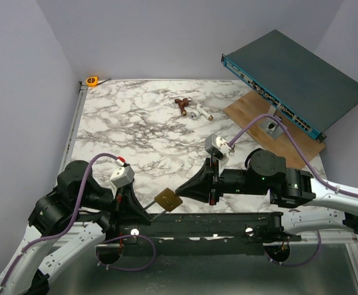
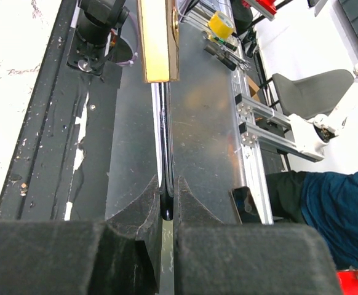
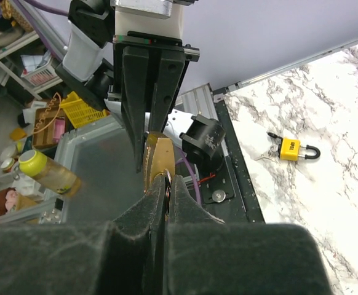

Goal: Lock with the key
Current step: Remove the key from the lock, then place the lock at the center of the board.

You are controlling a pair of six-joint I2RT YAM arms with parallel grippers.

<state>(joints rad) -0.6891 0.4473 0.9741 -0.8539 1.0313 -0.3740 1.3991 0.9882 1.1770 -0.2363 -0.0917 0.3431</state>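
A brass padlock (image 1: 168,200) hangs in the air between my two grippers, over the table's near edge. My left gripper (image 1: 143,212) is shut on its thin dark shackle (image 2: 165,153), with the brass body (image 2: 159,43) beyond the fingertips. My right gripper (image 1: 185,190) is shut on a thin coppery metal piece (image 3: 167,179) at the end of the brass body (image 3: 157,157). A small yellow-and-black padlock (image 3: 291,149) lies on the marble towards the near left corner. The tiny silvery key (image 3: 265,155) lies beside it, away from both grippers.
Brown and white small items (image 1: 191,109) lie at the back middle of the marble top. A dark teal rack unit (image 1: 296,80) leans over a wooden board (image 1: 246,110) at the back right. A black rail (image 1: 197,224) runs along the near edge.
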